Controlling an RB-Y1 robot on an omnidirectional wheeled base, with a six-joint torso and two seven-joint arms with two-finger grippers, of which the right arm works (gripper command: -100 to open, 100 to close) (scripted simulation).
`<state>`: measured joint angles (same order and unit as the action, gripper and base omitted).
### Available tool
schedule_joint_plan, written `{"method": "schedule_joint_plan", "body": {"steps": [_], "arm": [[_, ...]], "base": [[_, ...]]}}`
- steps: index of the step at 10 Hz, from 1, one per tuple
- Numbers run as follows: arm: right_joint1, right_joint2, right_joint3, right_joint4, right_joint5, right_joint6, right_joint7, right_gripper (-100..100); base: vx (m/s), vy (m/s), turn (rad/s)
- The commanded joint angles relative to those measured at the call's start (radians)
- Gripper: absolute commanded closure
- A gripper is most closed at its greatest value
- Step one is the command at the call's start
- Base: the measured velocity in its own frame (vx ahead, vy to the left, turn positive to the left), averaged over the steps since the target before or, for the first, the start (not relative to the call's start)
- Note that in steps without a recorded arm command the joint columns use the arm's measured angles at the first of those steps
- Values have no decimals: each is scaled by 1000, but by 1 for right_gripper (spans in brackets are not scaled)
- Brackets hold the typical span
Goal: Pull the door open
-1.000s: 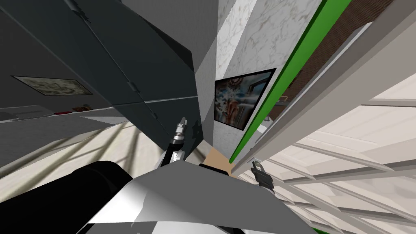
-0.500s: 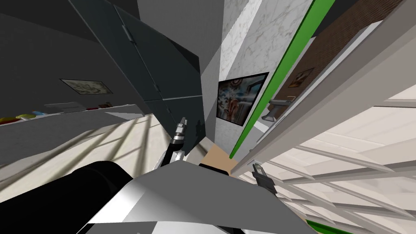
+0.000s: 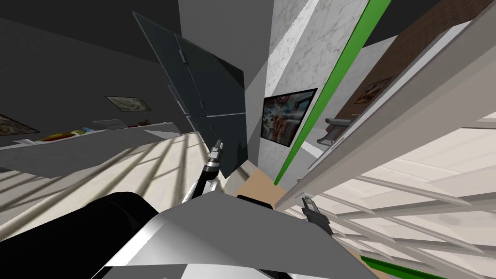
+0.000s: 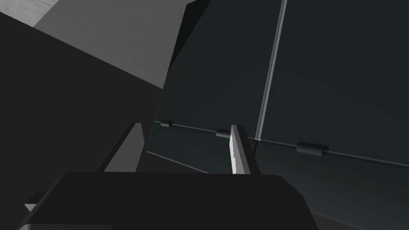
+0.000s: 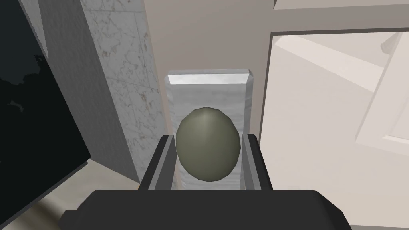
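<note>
Holds the right gripper point(image 3: 306, 200) low, right of centre in the head view, clamped on the knob point(image 5: 207, 144), fingers point(image 5: 251, 159) pressing its sides. Olive, smooth, egg-shaped, long axis along its pale grey plate point(image 5: 207, 86) on the pale panelled door point(image 3: 426, 164) at right. Points the left gripper point(image 3: 219, 144) up-centre, jaws apart, at a dark glossy cabinet point(image 3: 208, 92).

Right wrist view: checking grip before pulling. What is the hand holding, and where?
The right hand holds the door knob by its two sides.
</note>
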<state>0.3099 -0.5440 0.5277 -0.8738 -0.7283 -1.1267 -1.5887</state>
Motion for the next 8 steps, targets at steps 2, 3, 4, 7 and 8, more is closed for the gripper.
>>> {"method": "schedule_joint_plan", "body": {"steps": [2,3,4,7,8], "arm": [[5,-18,25,18,16,-39,-31,100],[5,-23,31,24,20,-49,-39,100],[6,-29,39,31,24,-61,-49,100],[4,-32,51,45,32,-66,-61,100],[2,-34,54,51,35,-71,-66,100]], "base": [[-248,-27,156],[-235,-31,119],[-231,-69,129],[-160,-36,89],[-253,-50,201]]}}
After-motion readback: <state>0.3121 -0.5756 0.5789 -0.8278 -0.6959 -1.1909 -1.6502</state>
